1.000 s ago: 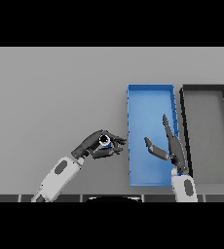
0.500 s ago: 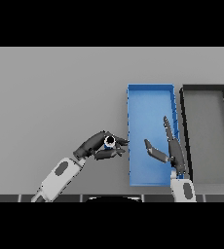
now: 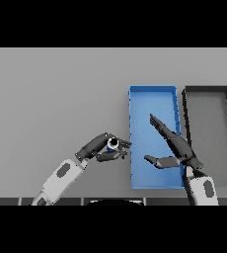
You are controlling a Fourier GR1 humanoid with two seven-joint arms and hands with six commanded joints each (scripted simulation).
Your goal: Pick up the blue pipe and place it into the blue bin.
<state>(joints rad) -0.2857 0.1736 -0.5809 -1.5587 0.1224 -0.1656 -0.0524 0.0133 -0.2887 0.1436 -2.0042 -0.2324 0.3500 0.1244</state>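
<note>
A short blue pipe [image 3: 112, 144] with a dark open end sits between the curled fingers and thumb of my left hand [image 3: 96, 148], held above the table just left of the blue bin [image 3: 153, 94]. The bin is a long blue tray right of centre. My right hand [image 3: 177, 147] hovers over the bin's near half with straight fingers pointing up and left and the thumb spread; it holds nothing.
A black bin [image 3: 207, 91] of the same shape stands right beside the blue one, along the table's right side. The grey table [image 3: 51, 99] stretches to the left and back.
My left hand has carried the pipe a little to the right, closer to the blue bin's left wall. The right hand has shifted slightly over the bin.
</note>
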